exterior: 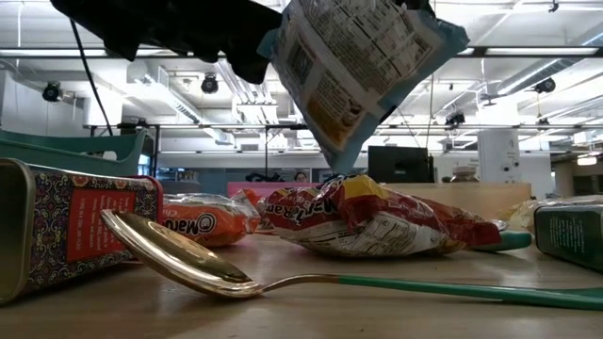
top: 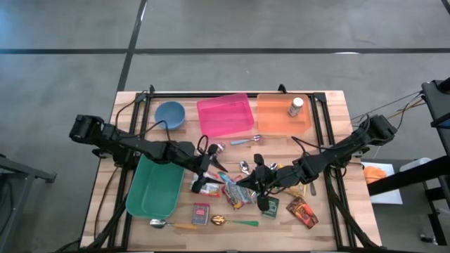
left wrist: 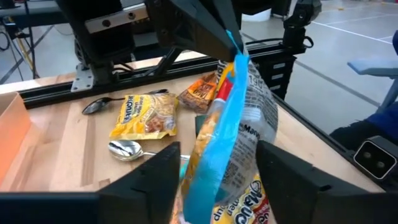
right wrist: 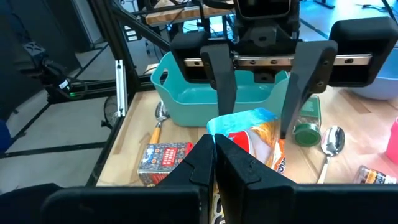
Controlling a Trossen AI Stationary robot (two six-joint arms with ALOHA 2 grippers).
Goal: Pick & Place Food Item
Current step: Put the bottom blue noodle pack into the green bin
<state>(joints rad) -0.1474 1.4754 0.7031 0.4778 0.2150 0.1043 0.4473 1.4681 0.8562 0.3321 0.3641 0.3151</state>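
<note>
- blue-edged noodle packet (left wrist: pixel 231 134) hangs clear of the tabletop near the middle of its front half, pinched at its top seam by the right gripper (top: pixel 261 181), whose jaws are closed on it.
- left gripper (top: pixel 208 163) faces it with the packet between its jaws; they stand apart on either side and i cannot tell if they touch the film yet.
- if the right lets go before the left has bitten, the packet would likely drop onto the red packet (exterior: pixel 377 221) below.
- thin crinkly film could slide out of a shallow pinch.
- a swing toward the green bin (top: pixel 156 186) near the front left edge might catch the spice jar (right wrist: pixel 306 126) or spoon (right wrist: pixel 329 146) beside it.
</note>
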